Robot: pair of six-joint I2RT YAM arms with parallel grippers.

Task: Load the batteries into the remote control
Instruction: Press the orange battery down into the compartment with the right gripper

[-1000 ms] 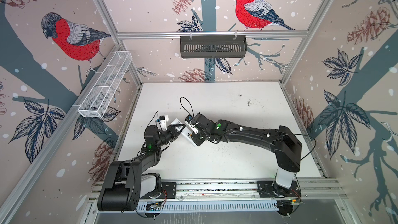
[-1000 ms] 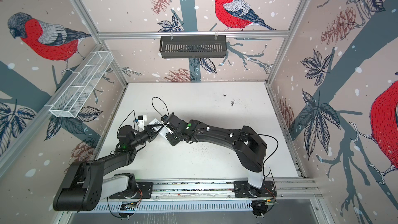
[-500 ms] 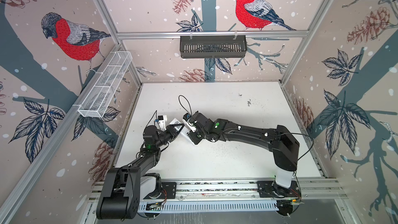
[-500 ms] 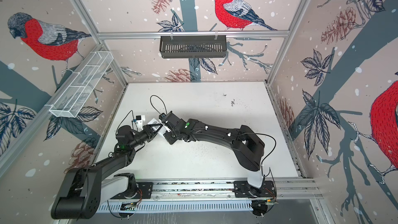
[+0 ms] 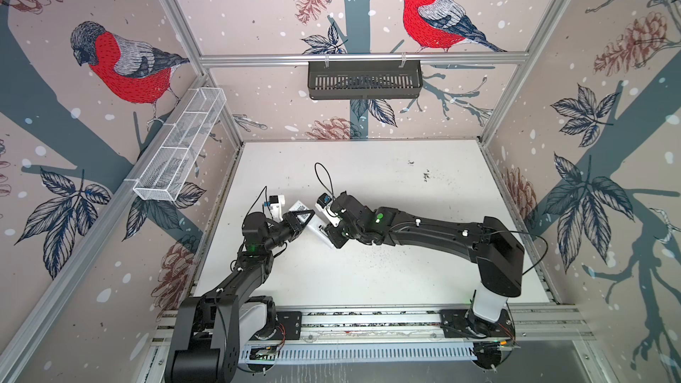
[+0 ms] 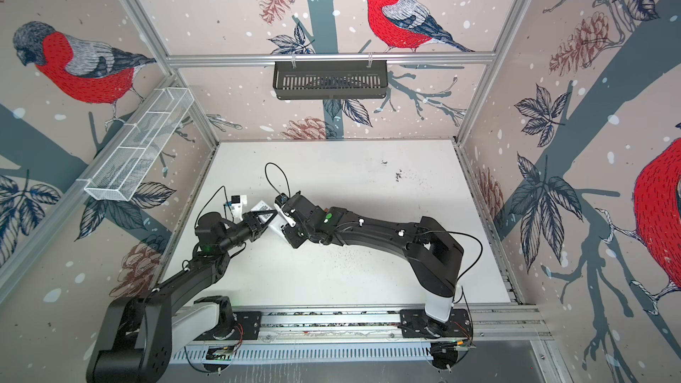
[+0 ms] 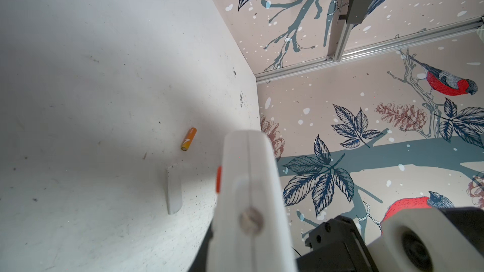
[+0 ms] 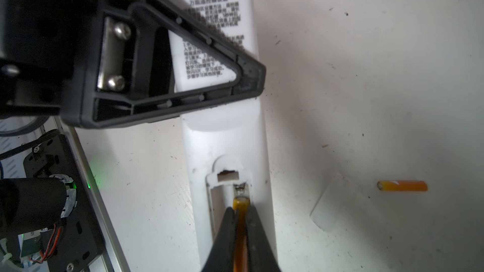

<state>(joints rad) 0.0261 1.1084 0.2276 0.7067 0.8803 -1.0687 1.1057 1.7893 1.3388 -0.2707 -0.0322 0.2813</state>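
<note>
Over the white table, the left gripper is clamping the remote control across its printed back, jaws closed tight on it. The right gripper is pinching one orange battery between nearly closed fingers, its tip sitting inside the open battery recess. The white cover is lying on the table near the second battery.

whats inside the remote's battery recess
One orange battery, pinched by the right gripper, sits in one side at the metal contact; the other slot looks empty. The gripper hides the rest.
</note>
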